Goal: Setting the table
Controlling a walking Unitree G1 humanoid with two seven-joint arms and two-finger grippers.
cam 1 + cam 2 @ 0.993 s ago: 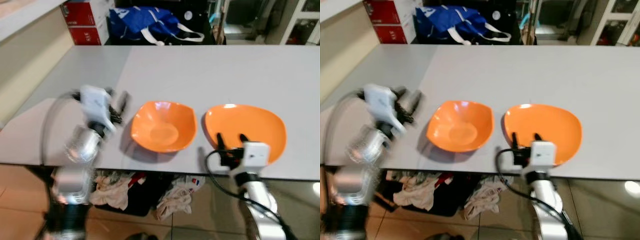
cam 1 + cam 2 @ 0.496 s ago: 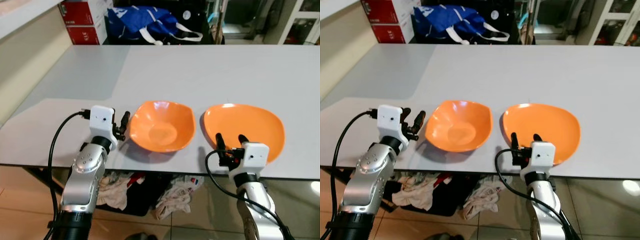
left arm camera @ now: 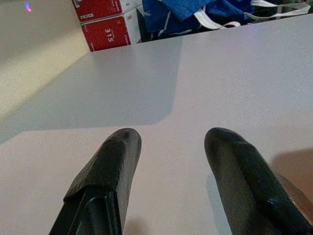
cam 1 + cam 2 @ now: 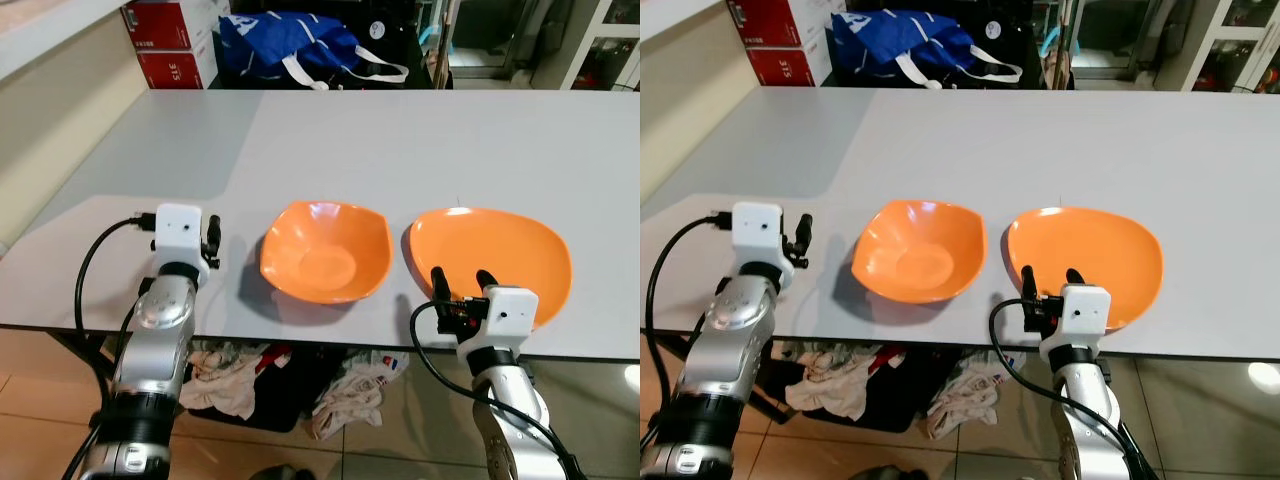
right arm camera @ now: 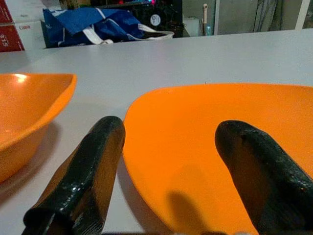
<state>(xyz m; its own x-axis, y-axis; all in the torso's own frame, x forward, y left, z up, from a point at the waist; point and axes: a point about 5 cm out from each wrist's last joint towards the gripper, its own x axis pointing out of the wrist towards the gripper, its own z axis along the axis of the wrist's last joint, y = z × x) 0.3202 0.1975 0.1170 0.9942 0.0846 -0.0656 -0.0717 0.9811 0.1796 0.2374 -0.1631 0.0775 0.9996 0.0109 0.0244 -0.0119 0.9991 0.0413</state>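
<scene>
The grey surface [image 4: 400,140] carries one orange plate [image 4: 500,255] and one orange bowl [image 4: 325,250]. The right hand [image 4: 458,282] sits at the plate's near edge, fingers apart and straddling its rim. The left hand [image 4: 210,243], fingers apart and empty, hovers beside the bowl. A clumsy grasp could nudge the plate off the near edge.

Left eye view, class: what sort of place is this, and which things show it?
Probably a lived-in home dining area: a grey table laid with an orange bowl and orange plate, and crumpled cloths on the tiled floor beneath.
</scene>
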